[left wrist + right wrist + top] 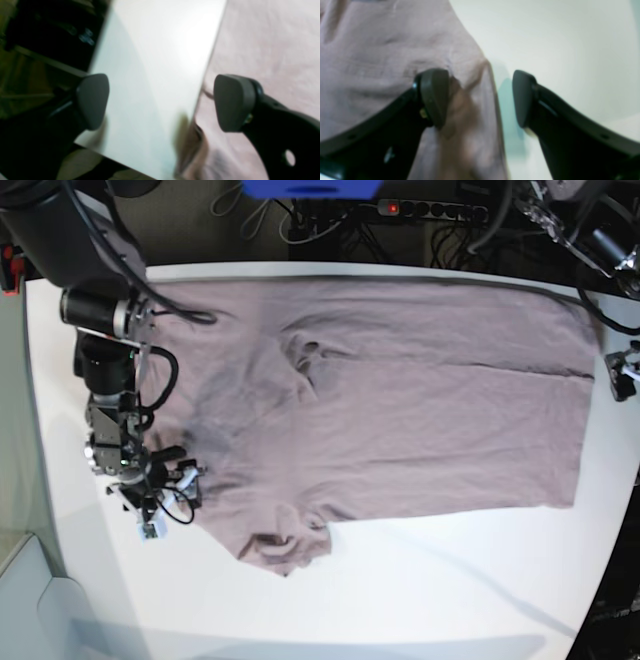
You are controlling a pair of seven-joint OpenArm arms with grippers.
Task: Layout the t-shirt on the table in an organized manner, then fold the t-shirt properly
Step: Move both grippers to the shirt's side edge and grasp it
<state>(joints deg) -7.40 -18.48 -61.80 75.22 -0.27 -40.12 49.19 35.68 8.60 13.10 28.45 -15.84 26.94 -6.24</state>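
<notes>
Mauve t-shirt (400,400) spread flat on white table (420,590).

No writing, label, brand mark or number can be read in any of the three views. The t-shirt (400,400) is plain cloth with no print, and the white surface (400,590) carries no markings. Both wrist views are too blurred to show any lettering on the hands.
</notes>
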